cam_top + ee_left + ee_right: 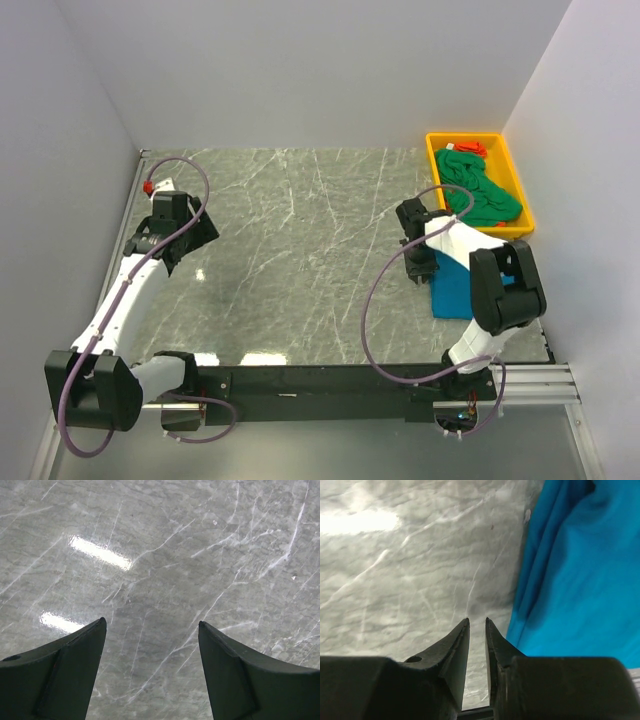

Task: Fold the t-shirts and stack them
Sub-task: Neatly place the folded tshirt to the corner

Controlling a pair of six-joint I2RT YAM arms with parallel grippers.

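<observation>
- Presently, left pincer [152,622]: spread wide, gripping nothing; only bare marble tabletop [160,555] beneath, likely parked clear of the work.
- Right pincer [477,620]: drawn almost closed, thin slit left, nothing between.
- Teal-blue t-shirt [575,570]: folded flat, just beside right pincer on its right; probably laid as base of the stack.
- Green t-shirt [480,190]: crumpled in yellow bin [432,160], beyond right pincer, with red-orange piece [472,150]; seemingly awaiting folding.
- Brands, labels, writing: none legible.
</observation>
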